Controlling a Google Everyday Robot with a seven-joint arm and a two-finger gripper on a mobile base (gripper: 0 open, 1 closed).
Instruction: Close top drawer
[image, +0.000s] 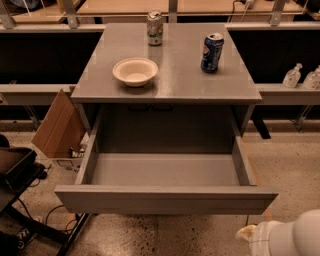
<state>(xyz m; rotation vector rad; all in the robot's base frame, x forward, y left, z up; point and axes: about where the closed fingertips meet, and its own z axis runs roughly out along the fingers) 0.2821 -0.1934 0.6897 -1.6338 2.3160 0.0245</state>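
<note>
White rounded arm (292, 239), cream end effector (247, 233) btm-right

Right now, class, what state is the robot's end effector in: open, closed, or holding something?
End effector: cannot be told; it is at the bottom right, below the front corner of the open top drawer.

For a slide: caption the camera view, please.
Top drawer open beneath a cabinet top holding a white bowl, a blue can and a green can; end effector low at bottom right.

Gripper (248, 233) bottom right, cut off by edge; cabinet (170, 80) below top drawer (165, 199) hidden.
</note>
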